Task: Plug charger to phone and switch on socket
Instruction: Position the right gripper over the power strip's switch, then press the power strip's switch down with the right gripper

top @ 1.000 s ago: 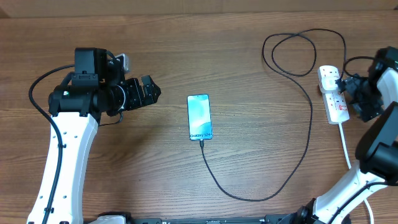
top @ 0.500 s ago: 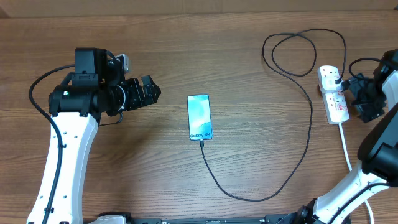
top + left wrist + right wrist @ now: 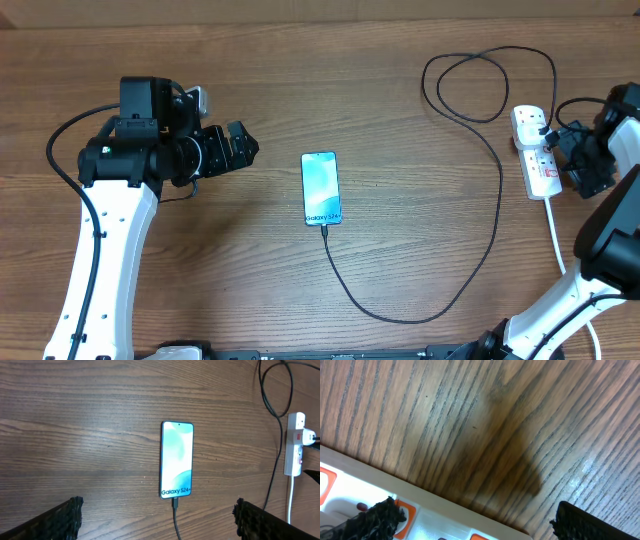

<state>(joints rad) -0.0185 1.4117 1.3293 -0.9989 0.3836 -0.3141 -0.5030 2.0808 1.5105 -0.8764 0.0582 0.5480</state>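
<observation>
The phone [image 3: 321,188] lies flat mid-table with its teal screen lit; in the left wrist view the phone [image 3: 176,459] has the charger's connector [image 3: 175,504] seated in its near end. The charger [image 3: 480,250] runs as a thin black cable in a wide loop to a white plug [image 3: 541,123] in the white socket [image 3: 537,160]. My left gripper [image 3: 244,146] hovers open to the left of the phone, holding nothing [image 3: 157,512]. My right gripper [image 3: 572,158] is open beside the socket's right edge; its left finger [image 3: 375,520] overlaps an orange switch on the socket [image 3: 435,510].
The socket's thick white cord [image 3: 556,235] trails toward the table's front right, close to my right arm. The charger's loop [image 3: 470,85] lies at the back right. Bare wood table [image 3: 200,250] lies between my left arm and the phone.
My right gripper has dipped slightly beside the socket. The left arm, phone and cable have not moved.
</observation>
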